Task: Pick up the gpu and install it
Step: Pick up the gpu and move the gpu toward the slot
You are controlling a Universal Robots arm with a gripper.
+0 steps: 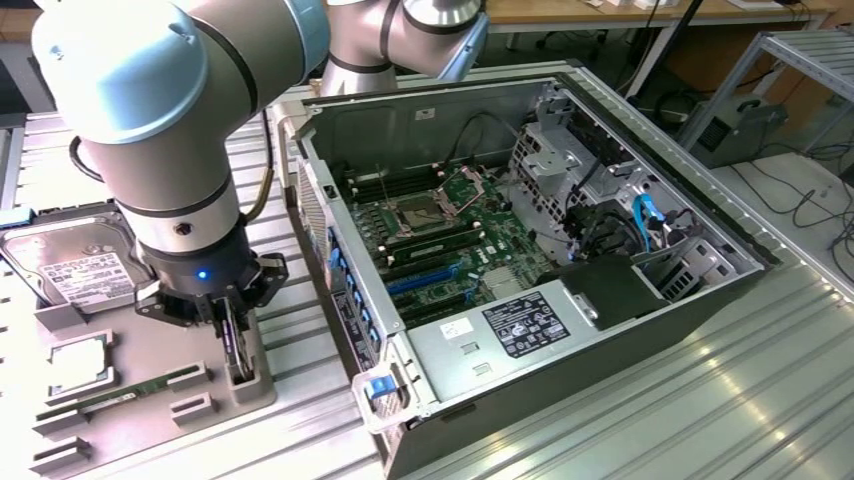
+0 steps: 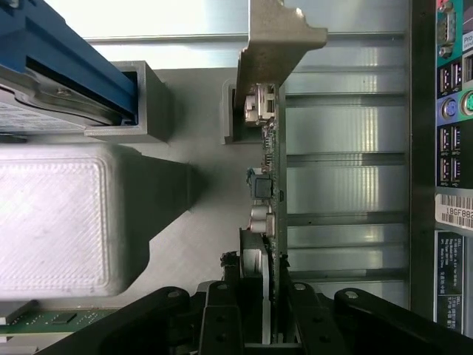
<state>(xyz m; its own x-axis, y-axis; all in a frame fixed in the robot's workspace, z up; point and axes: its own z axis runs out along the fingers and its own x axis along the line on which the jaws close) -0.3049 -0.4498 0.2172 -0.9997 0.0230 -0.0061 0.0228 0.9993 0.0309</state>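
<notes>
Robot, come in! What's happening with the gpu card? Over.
Status: gripper shut on the gpu. The gpu stands on edge in the grey holder. The computer case sits open on the exterior view's right. Over.

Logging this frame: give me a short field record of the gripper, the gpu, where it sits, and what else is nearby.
gripper: gripper shut on the gpu, one finger against each face
gpu: standing on edge in a slot of the gray holder, silver bracket at the end away from the gripper
install state: not yet in the computer case, which lies open with the motherboard exposed
also on holder: hard drive, memory stick
holder position: on the exterior view's left of the case
</notes>
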